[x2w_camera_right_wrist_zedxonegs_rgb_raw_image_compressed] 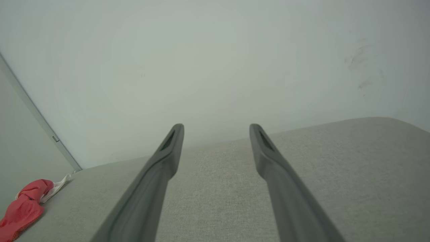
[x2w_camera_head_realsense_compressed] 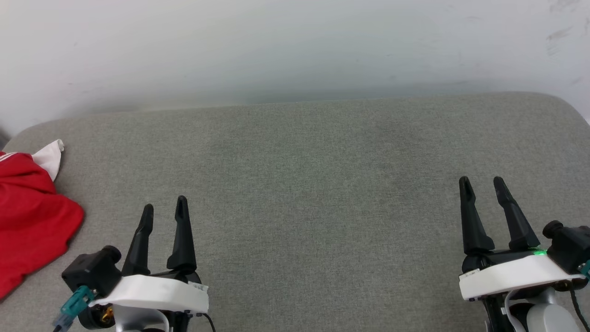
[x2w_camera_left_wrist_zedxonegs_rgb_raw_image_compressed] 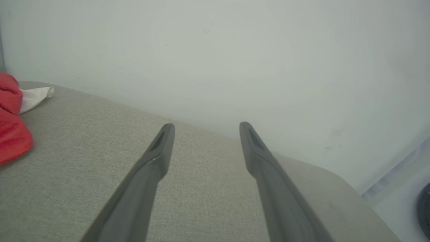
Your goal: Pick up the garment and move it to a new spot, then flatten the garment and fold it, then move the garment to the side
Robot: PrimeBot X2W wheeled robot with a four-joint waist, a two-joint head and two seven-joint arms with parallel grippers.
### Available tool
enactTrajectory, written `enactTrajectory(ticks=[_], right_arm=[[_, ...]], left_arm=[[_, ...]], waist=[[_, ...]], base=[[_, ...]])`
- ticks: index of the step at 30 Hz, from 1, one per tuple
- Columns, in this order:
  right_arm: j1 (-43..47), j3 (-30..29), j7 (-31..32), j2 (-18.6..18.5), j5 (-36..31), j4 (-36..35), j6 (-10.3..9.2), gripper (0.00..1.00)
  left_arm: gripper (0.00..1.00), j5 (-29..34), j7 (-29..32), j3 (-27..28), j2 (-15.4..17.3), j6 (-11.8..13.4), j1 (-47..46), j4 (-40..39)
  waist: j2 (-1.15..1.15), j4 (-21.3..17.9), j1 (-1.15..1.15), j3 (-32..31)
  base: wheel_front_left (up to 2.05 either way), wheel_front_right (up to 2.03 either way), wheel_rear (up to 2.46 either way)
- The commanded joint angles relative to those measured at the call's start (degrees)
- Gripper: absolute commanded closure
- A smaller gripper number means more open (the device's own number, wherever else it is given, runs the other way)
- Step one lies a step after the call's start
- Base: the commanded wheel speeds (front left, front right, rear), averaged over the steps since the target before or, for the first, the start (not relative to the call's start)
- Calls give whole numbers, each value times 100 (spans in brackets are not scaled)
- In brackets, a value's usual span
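Red garment [x2w_camera_head_realsense_compressed: 32, 221], crumpled, far left on grey cushion [x2w_camera_head_realsense_compressed: 313, 184]; left gripper [x2w_camera_head_realsense_compressed: 163, 207] and right gripper [x2w_camera_head_realsense_compressed: 481, 184]: 2, spread wide, empty.

Shirt [x2w_camera_head_realsense_compressed: 32, 226]: red body, white sleeve [x2w_camera_head_realsense_compressed: 50, 159], thin white stripes at one edge. Cushion [x2w_camera_head_realsense_compressed: 295, 184]: plain grey-beige weave. Wall [x2w_camera_head_realsense_compressed: 295, 46]: off-white, faint grey scuffs. Left gripper [x2w_camera_head_realsense_compressed: 164, 203] and right gripper [x2w_camera_head_realsense_compressed: 481, 180]: black fingers, white housings. Teal plug [x2w_camera_head_realsense_compressed: 76, 299] on the left one, green light [x2w_camera_head_realsense_compressed: 537, 251] on the right one.
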Motion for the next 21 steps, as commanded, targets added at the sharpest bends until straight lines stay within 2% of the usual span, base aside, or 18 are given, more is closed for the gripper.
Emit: enactTrajectory(ticks=[1, 6, 18, 21], right_arm=[[-63, 20, -51, -3, -184, -101, 0, 0], [-42, -18, -126, -3, -568, -67, 0, 0], [-53, 54, -298, -2, -1445, 33, 0, 0], [-66, 157, -335, -1, -1294, -38, 0, 0]], left_arm=[[0, 166, -43, -78, 63, 32, -14, -93], [0, 572, -121, -417, 250, 304, -12, -88], [0, 1386, -286, -1450, 867, 1251, -168, -51], [0, 1438, -326, -1654, 920, 1494, -206, -185]], waist=[[0, -2, -1, 6], [0, -12, -1, 35], [0, -24, -1, 104], [0, -27, -1, 125]], base=[[0, 0, 0], [0, 0, 0], [0, 0, 0], [0, 0, 0]])
